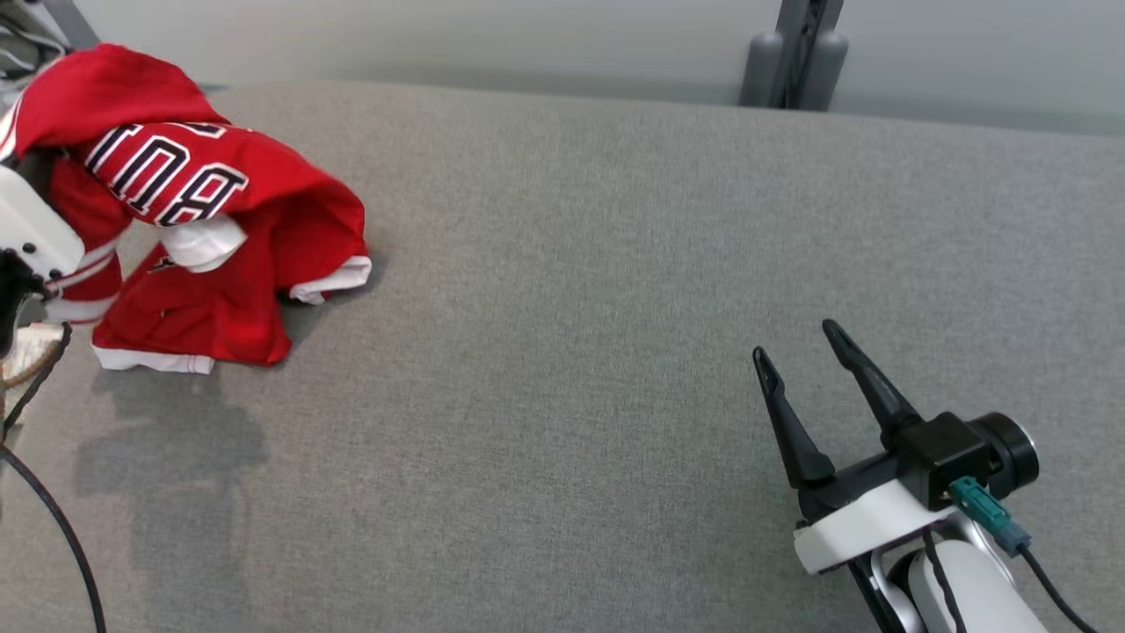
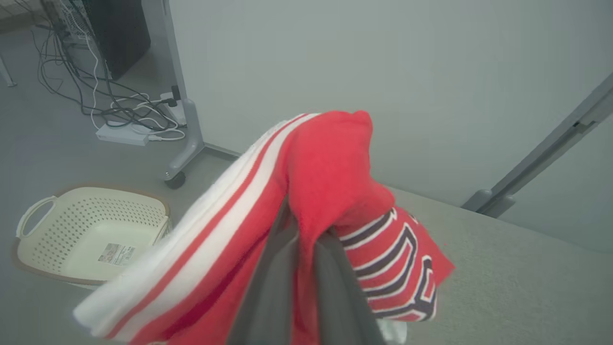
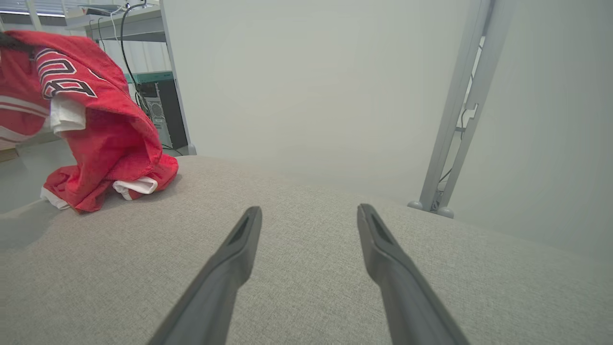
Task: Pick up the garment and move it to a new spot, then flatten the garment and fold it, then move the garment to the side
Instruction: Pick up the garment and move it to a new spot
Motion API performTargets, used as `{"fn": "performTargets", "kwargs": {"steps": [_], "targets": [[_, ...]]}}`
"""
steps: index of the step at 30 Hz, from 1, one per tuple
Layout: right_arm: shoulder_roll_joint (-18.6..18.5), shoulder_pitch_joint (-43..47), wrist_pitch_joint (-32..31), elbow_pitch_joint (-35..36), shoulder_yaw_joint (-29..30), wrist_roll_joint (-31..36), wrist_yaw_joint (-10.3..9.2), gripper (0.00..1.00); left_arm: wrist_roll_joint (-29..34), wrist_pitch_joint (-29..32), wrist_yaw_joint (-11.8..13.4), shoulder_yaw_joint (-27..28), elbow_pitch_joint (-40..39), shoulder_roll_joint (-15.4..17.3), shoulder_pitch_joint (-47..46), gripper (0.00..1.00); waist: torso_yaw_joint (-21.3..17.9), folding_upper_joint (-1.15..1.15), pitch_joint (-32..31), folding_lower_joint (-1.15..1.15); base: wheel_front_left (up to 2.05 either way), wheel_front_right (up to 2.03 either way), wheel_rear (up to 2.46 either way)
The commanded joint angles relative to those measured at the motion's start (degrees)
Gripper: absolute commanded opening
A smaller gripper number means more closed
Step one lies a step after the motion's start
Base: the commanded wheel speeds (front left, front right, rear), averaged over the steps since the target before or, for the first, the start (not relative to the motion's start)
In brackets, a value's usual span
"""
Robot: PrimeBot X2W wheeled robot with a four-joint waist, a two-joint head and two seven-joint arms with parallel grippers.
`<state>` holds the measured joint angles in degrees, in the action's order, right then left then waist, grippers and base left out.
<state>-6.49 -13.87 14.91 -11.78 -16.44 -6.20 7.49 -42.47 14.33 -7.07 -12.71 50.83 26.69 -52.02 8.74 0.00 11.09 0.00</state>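
Note:
The garment [image 1: 220,264] is a red jersey with white trim and black-and-white letters, bunched at the far left of the grey cloth table [image 1: 571,308]. Its upper part is lifted and its lower folds rest on the cloth. In the left wrist view my left gripper [image 2: 304,230] is shut on a fold of the garment [image 2: 330,167], which drapes over both dark fingers. In the head view the jersey hides those fingers, and the white left wrist [image 1: 26,224] shows beside it. My right gripper [image 1: 795,343] stands open and holds nothing at the lower right, far from the garment [image 3: 110,139]. Its fingers hover over bare cloth in the right wrist view [image 3: 309,211].
A cream perforated basket [image 2: 91,235] sits on the floor beyond the table's left end. Behind it are a power strip and tangled cables [image 2: 119,134]. A grey frame post [image 1: 795,53] stands behind the table's far edge. Wide bare cloth lies between the jersey and my right gripper.

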Motion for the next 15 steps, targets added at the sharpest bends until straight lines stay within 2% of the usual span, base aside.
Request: {"fn": "performTargets", "kwargs": {"steps": [1, 8, 15], "targets": [[0.0, 1.0, 0.4, -0.2, 0.2, -0.4, 0.01, 1.00, -0.4, -1.6, -0.3, 0.3, -1.2, -0.2, 0.2, 0.00, 0.3, 0.00, -2.7, 0.00, 0.00, 0.00, 0.00], [0.9, 3.4, 0.4, -0.5, 0.5, -0.6, 0.01, 1.00, -2.8, -7.2, -0.4, 1.5, -8.8, -2.3, 1.8, 0.00, -0.1, 0.00, -7.6, 0.00, 0.00, 0.00, 0.00], [1.6, 4.9, 0.4, -0.5, 1.9, -0.6, 0.01, 1.00, -4.5, -8.4, 0.4, 1.5, -17.4, -4.8, 5.0, 0.00, -1.5, 0.00, -10.3, 0.00, 0.00, 0.00, 0.00]]}}
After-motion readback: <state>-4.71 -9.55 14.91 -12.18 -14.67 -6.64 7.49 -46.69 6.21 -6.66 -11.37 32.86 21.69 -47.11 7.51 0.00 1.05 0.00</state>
